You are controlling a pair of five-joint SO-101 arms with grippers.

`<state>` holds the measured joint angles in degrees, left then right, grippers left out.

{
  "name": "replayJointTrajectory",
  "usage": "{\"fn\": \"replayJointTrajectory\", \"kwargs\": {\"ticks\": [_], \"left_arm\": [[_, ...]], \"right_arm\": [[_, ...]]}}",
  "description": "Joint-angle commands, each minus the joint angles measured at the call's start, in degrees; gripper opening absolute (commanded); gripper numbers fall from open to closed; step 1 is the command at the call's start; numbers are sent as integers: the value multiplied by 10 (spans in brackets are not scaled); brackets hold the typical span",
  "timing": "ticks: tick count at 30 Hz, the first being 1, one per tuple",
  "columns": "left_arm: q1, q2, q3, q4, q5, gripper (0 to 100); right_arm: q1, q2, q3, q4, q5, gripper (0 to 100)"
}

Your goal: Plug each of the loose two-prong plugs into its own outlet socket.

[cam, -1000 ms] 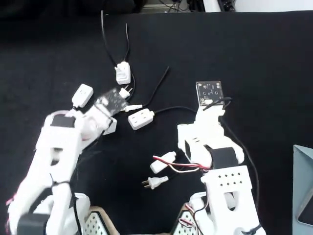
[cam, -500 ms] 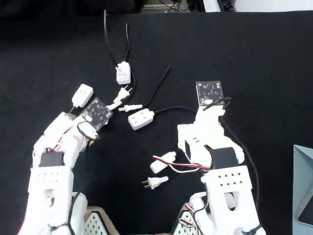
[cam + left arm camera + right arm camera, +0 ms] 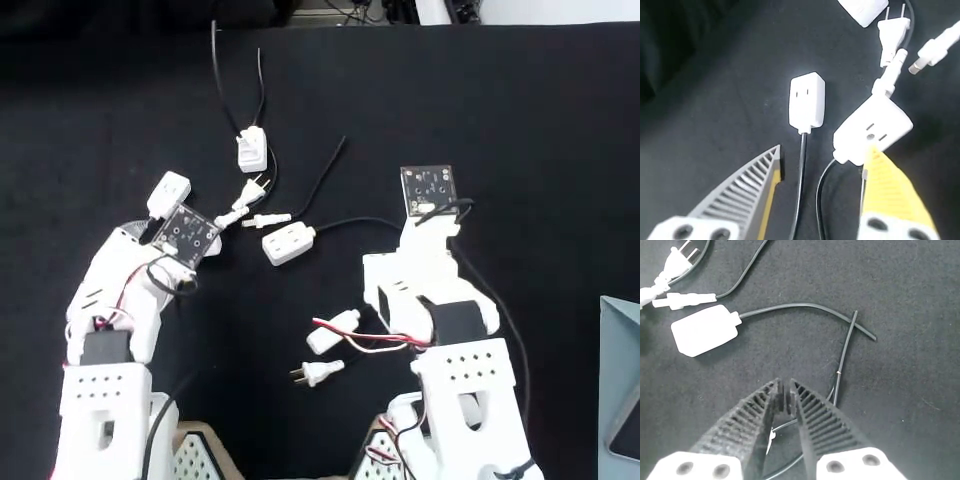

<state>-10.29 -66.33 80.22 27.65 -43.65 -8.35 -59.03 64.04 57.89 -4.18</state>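
The left gripper (image 3: 824,151) stands spread wide and holds nothing, its grey and yellow fingers (image 3: 752,187) either side of two thin black cords (image 3: 801,175) on the cloth. Just past its tips lie two white sockets. A two-slot socket (image 3: 807,99) is at mid-frame and a broader socket (image 3: 873,129) to its right, which the yellow fingertip overlaps (touching or just above, I cannot tell). Further out, at the upper right of that view, a two-prong plug (image 3: 893,29) lies loose with its prongs bare.

The right gripper (image 3: 785,390) is pressed together on nothing above a black cable (image 3: 805,306), with a flat white socket (image 3: 705,330) at the left of its view.

In the high view, a pronged plug (image 3: 318,373) and a white socket (image 3: 335,330) lie at lower centre, near the arms' bases.

As I judge it, no plug is seated yet, so every pairing is left to do.

The surface is a black cloth table (image 3: 540,120), and past its far edge a few cables (image 3: 352,10) show.
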Motion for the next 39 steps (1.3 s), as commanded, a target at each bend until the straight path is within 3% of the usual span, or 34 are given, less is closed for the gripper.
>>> {"fn": "replayJointTrajectory", "kwargs": {"ticks": [1,12,14,18,24,28,39], "left_arm": [[0,82,-73,-23,15,261],[-21,474,-349,-19,64,260],[-23,507,-374,20,55,262],[-12,527,-418,130,-6,309],[-12,534,-480,200,-10,325],[14,533,-467,247,-55,322],[18,527,-431,260,-62,321]], "right_arm": [[-9,-7,-3,-11,1,21],[-9,-7,-3,-11,2,21],[-9,-7,-3,-11,3,21],[-9,-7,-3,-11,4,21],[-9,-7,-3,-11,4,21],[-9,-7,-3,-11,4,21],[-9,-7,-2,-11,4,21]]}}
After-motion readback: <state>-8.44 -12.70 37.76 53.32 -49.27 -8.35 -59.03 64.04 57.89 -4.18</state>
